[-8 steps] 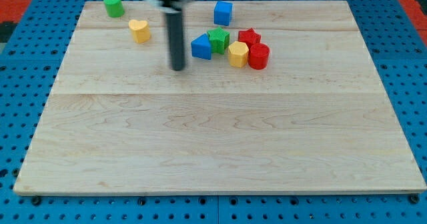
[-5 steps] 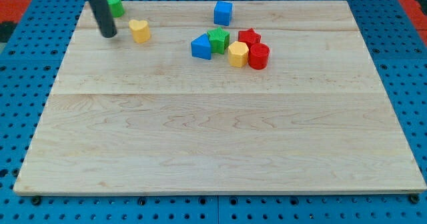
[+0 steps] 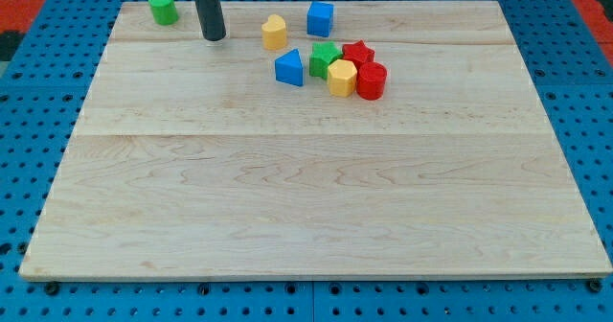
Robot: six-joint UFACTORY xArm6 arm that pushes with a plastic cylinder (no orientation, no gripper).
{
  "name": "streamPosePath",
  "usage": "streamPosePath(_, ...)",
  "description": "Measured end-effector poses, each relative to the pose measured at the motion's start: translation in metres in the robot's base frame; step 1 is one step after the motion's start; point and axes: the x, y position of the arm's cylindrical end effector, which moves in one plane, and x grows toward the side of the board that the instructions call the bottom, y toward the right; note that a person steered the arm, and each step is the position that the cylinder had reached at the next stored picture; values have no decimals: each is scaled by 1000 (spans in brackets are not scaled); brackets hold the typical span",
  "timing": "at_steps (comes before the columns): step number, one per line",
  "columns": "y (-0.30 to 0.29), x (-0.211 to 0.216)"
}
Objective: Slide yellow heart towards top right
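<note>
The yellow heart [image 3: 275,33] lies near the view's top, just left of the blue cube [image 3: 320,19] and above the blue triangular block [image 3: 289,68]. My tip [image 3: 215,36] stands on the board to the left of the yellow heart, a short gap apart from it. The dark rod rises from the tip out of the view's top.
A green cylinder [image 3: 163,8] stands at the top left. A cluster sits right of the blue triangular block: a green star block [image 3: 325,58], a yellow hexagonal block [image 3: 341,77], a red star block [image 3: 357,53] and a red cylinder [image 3: 372,80]. The wooden board [image 3: 316,207] lies on a blue pegboard.
My tip swung left past the yellow heart, then moved right and pushed the heart to the right, close to the blue cube. The green star block shifted slightly right.
</note>
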Motion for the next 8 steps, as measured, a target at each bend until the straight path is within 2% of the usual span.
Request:
streamPosePath(2, 196, 6)
streamPosePath(3, 251, 6)
streamPosePath(5, 262, 34)
streamPosePath(8, 309, -18)
